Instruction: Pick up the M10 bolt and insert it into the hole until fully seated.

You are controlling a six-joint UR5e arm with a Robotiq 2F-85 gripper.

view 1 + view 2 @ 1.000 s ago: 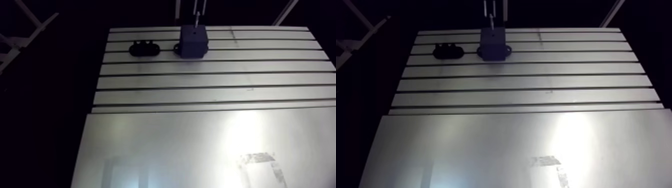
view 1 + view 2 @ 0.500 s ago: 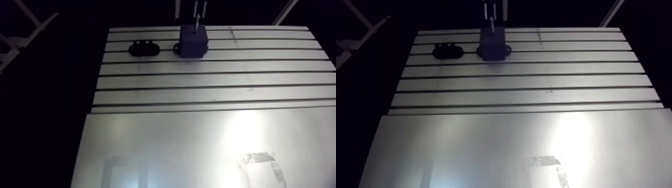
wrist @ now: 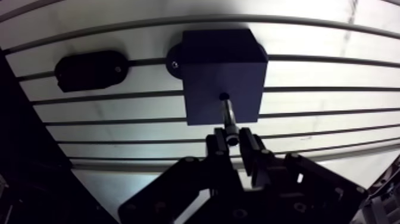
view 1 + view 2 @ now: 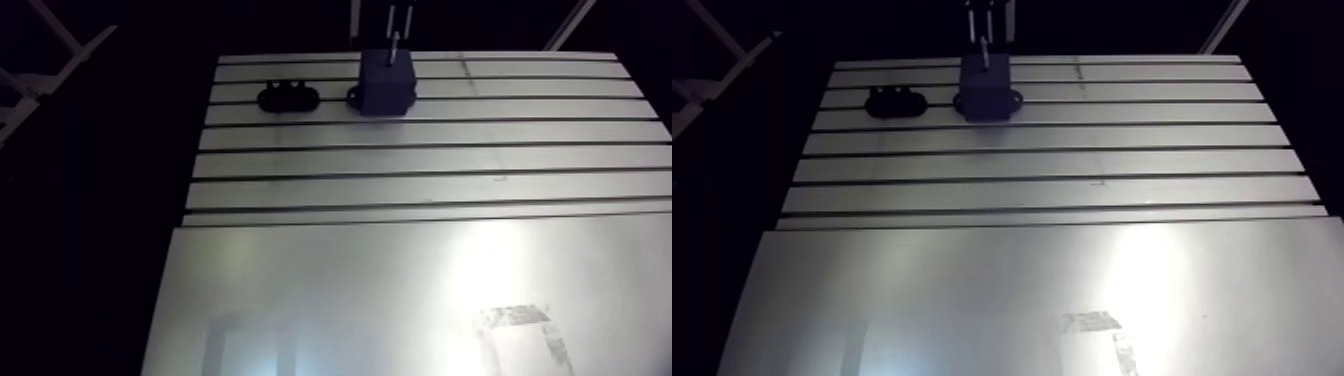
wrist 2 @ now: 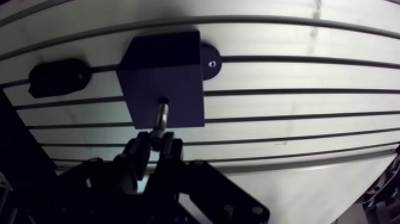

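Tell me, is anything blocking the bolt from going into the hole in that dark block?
Nothing visible. The gripper holds the bolt with its tip right at the hole on the block; the black oval piece lies off to the side.

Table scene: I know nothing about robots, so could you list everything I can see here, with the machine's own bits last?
table: one, silver aluminium with long slots, under everything.
plate: one, smooth grey metal, over the part of the table nearest the arm view's camera.
block: one, dark bluish, standing on the table ahead of the claw, with a small hole in its top.
oval piece: one, black, flat on the table beside the block, apart from it.
bolt: one, silvery, pinched in the claw, its tip at the block's hole.
claw: one, black, two fingers shut on the bolt.
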